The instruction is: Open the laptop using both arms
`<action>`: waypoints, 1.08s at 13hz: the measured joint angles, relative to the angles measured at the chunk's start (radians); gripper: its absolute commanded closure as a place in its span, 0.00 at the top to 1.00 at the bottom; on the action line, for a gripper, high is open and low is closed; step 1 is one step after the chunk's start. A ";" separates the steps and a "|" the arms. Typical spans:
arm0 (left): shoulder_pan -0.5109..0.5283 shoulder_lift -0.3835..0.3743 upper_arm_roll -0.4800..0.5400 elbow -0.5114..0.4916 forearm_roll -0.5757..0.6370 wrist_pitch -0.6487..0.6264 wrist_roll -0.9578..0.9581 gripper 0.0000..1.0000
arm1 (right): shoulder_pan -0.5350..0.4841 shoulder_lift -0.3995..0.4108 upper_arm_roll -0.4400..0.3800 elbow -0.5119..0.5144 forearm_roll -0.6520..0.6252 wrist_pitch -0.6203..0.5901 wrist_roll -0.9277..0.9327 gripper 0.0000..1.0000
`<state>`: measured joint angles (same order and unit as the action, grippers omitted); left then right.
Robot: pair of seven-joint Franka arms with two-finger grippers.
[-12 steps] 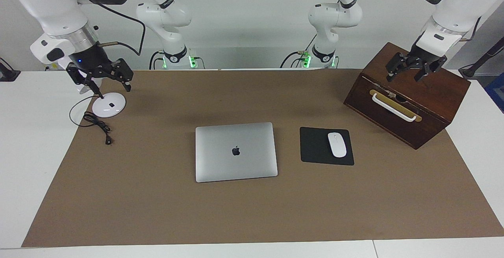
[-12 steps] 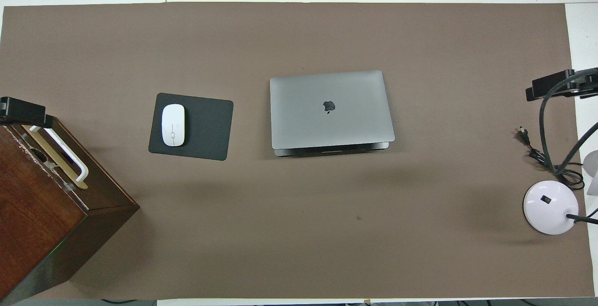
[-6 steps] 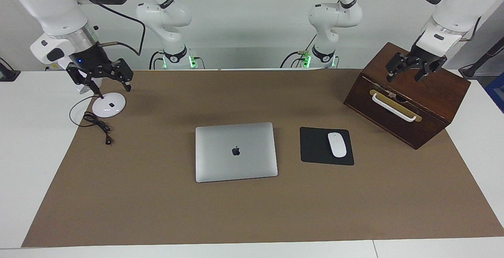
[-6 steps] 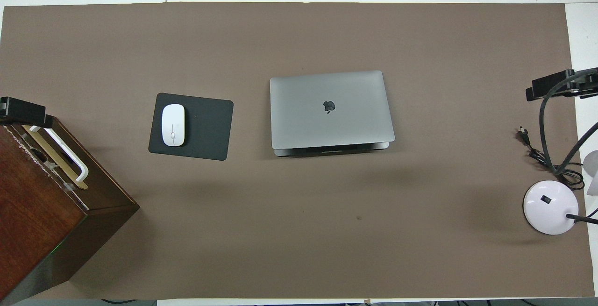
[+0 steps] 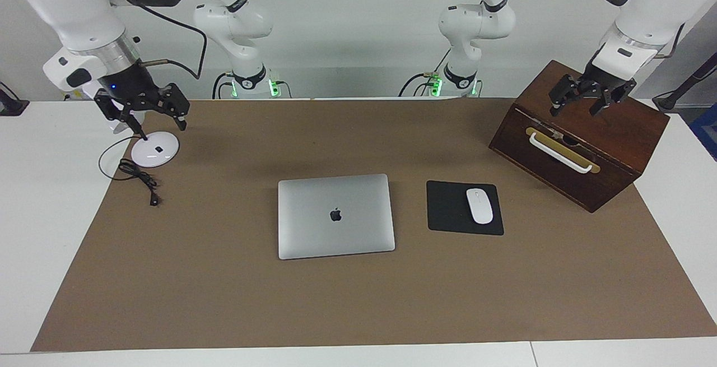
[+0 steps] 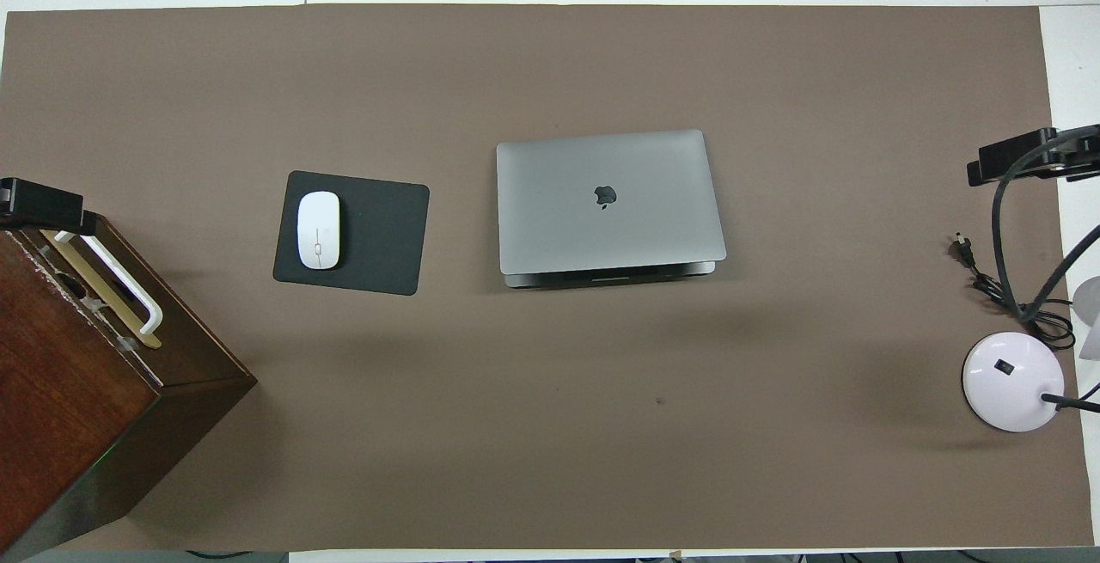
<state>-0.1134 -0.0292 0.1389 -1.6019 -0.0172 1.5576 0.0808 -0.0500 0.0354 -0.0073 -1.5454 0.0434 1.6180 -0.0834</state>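
The laptop (image 5: 336, 215) (image 6: 606, 202) is a thin silver-grey slab with a dark apple logo. It lies flat with its lid down in the middle of the brown mat. My left gripper (image 5: 574, 110) hangs open over the top of the wooden box (image 5: 582, 131) at the left arm's end of the table, with nothing between its fingers. My right gripper (image 5: 147, 120) hangs open to the side of the white lamp base (image 5: 155, 149) at the right arm's end, also holding nothing. Both grippers are well apart from the laptop.
A black mouse pad (image 5: 448, 210) with a white mouse (image 5: 479, 205) lies beside the laptop toward the left arm's end. The dark wooden box has a white handle (image 5: 560, 153) on its front. A black cable and plug (image 5: 140, 179) lie by the lamp base.
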 measured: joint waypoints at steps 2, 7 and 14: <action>0.000 -0.012 -0.002 0.007 0.000 0.001 0.000 1.00 | 0.000 0.000 0.000 0.000 0.000 0.000 0.000 1.00; 0.000 -0.034 -0.004 0.007 0.000 0.019 0.000 1.00 | 0.000 0.000 0.000 0.000 0.000 0.000 0.000 1.00; -0.013 -0.032 -0.024 -0.002 0.000 0.090 0.000 0.34 | 0.000 0.000 0.000 0.000 0.000 0.000 0.000 1.00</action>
<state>-0.1263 -0.0613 0.1144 -1.6039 -0.0172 1.6478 0.0808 -0.0500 0.0354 -0.0073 -1.5456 0.0434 1.6180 -0.0834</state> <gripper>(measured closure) 0.075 0.000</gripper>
